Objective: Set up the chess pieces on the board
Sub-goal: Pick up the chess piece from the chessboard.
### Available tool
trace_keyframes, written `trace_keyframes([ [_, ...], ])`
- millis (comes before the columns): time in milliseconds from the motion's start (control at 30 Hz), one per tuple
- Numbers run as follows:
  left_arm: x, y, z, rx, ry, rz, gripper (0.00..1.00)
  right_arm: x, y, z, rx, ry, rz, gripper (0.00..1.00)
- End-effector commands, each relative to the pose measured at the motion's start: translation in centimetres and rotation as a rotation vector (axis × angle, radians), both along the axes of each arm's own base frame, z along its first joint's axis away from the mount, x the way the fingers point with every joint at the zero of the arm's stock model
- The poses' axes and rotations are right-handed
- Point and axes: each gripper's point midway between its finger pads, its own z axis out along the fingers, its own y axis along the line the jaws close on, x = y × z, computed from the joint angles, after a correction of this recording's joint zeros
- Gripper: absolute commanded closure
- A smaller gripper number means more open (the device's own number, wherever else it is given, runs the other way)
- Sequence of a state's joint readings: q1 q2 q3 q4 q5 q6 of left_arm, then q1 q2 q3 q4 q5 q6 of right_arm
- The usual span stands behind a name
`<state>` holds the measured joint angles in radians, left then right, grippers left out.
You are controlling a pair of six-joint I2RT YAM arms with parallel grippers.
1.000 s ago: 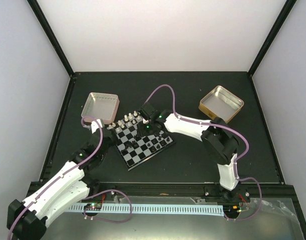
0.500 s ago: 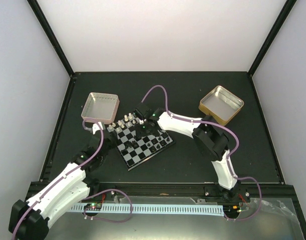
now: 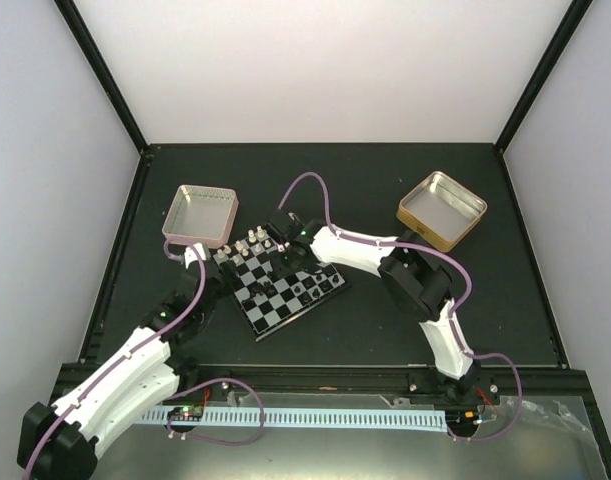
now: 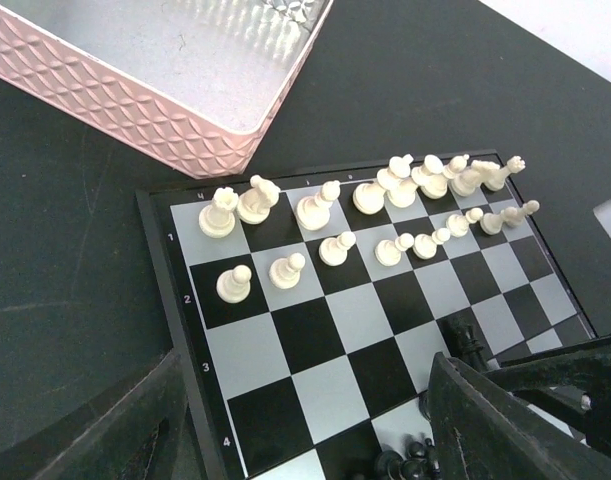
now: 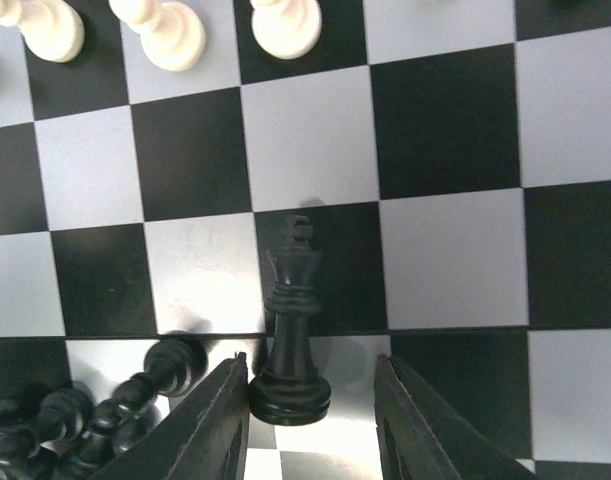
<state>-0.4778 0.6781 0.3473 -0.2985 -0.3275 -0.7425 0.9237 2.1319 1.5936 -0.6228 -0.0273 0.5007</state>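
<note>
The board [image 3: 268, 312] lies tilted at the table's middle. Pale chess pieces [image 4: 325, 215] stand in two rows along its far edge, also visible in the top view [image 3: 250, 243]. A black king [image 5: 290, 340] stands upright on the board between the fingers of my right gripper [image 5: 310, 420], which is open; the king's base is close to the left finger [image 5: 215, 425], with a gap on the right side. Several black pieces [image 5: 75, 410] lie clustered beside it. My left gripper [image 4: 315, 445] is open and empty over the board's left part.
A pink tin [image 3: 200, 212] sits just beyond the board's left corner, also in the left wrist view [image 4: 155, 80]. A gold tin [image 3: 441, 207] sits at the back right. The right arm [image 3: 365, 250] reaches across the board's far right side.
My right gripper has shifted left along the board's far side and now stands around the black king. The left arm has barely moved.
</note>
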Motion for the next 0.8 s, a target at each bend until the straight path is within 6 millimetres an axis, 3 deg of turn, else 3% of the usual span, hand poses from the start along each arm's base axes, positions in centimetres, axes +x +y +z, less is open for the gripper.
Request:
trace_keyframes([
  [0, 0.2, -0.1, 0.6, -0.014, -0.033, -0.009, 0.32, -0.2, -1.6, -0.4, -0.058, -0.037, 0.012, 0.65],
  [333, 0.2, -0.3, 0.7, -0.015, -0.04, -0.022, 0.3, -0.1, -1.1, -1.3, -0.059, -0.055, 0.074, 0.73],
  [500, 0.3, -0.3, 0.7, -0.014, -0.039, -0.023, 0.29, 0.0, -1.0, -1.6, -0.055, -0.065, 0.087, 0.83],
  [633, 0.3, -0.4, 0.9, -0.017, -0.047, -0.03, 0.29, 0.2, -0.8, -0.8, -0.022, -0.106, 0.097, 0.87],
  [767, 0.4, -3.9, 3.2, -0.059, -0.151, -0.243, 0.28, 0.2, -0.5, 1.7, 0.072, -0.209, 0.146, 0.89],
])
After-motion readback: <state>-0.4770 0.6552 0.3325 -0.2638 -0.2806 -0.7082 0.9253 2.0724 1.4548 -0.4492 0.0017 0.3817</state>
